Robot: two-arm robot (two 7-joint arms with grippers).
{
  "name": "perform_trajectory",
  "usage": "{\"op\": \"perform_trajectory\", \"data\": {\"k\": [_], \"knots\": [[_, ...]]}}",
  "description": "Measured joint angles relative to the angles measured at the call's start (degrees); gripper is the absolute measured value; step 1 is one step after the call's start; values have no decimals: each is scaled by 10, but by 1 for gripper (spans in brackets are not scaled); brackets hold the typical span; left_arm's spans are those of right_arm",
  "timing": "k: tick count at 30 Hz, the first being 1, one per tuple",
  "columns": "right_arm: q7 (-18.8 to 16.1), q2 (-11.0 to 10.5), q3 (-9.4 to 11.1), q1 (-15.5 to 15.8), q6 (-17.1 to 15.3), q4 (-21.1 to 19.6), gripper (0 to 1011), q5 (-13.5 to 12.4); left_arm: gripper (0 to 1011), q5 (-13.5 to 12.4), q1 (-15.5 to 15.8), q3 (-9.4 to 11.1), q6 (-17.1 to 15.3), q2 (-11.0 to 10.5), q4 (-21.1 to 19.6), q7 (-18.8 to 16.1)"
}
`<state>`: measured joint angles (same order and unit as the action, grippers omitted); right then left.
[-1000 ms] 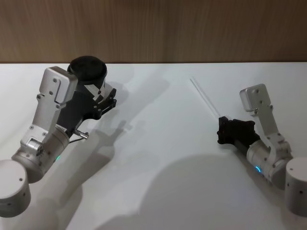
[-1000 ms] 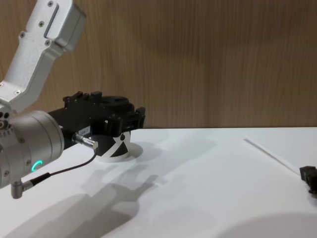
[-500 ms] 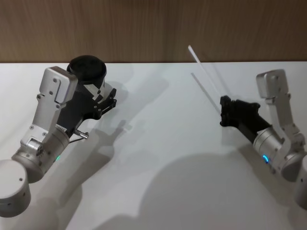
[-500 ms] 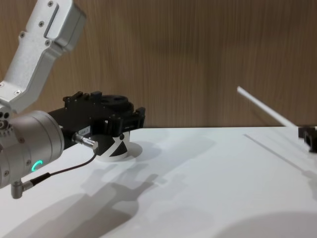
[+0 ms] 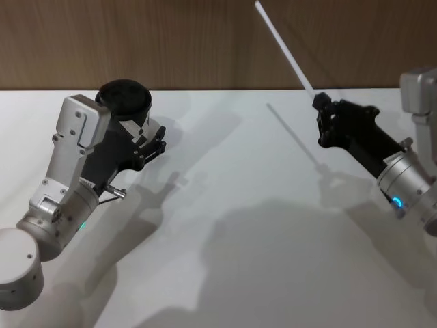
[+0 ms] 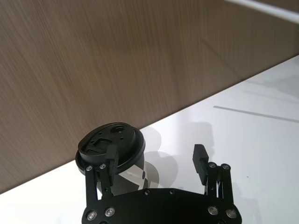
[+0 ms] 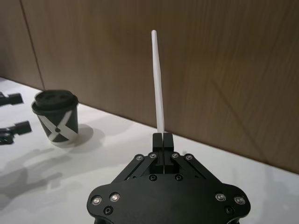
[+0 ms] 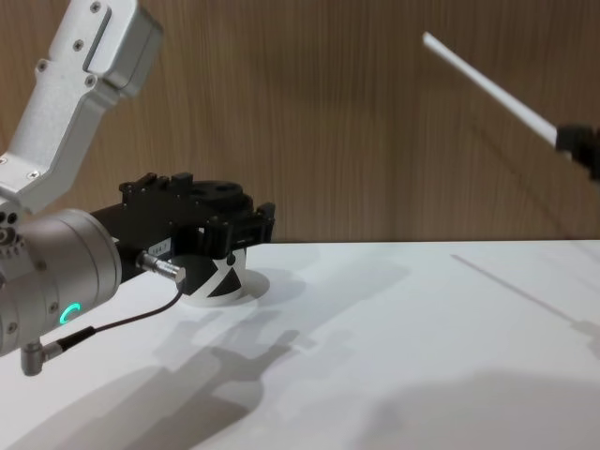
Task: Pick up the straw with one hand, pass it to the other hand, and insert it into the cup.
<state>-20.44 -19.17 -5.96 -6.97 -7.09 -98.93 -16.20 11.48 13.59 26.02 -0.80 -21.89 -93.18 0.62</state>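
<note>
Right gripper (image 5: 318, 101), pinched shut on the straw (image 5: 283, 49), has just lifted it clear off the table (image 5: 225, 205) at the right (tip angled up toward the far wall (image 5: 205, 41)), so pickup's done, handover next; far left, left gripper (image 5: 157, 139) sits open beside the cup (image 5: 124, 102).

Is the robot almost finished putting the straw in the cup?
Not yet. Done: the straw is off the table, pinched at its low end by the shut right gripper and pointing up. In hand: it is held in the air. Left: passing it to the left gripper, which sits open beside the cup, then poking it through the lid.
</note>
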Motion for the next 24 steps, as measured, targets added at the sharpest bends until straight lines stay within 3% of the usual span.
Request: {"op": "perform_trajectory", "data": {"k": [11,24], "knots": [[-82,-25,-1,-35,45,-1,10,-44,1003,0,0,0,0,0,0,0],[-180,-42,-29,-94,81,20,10,-87,1003,0,0,0,0,0,0,0]]}}
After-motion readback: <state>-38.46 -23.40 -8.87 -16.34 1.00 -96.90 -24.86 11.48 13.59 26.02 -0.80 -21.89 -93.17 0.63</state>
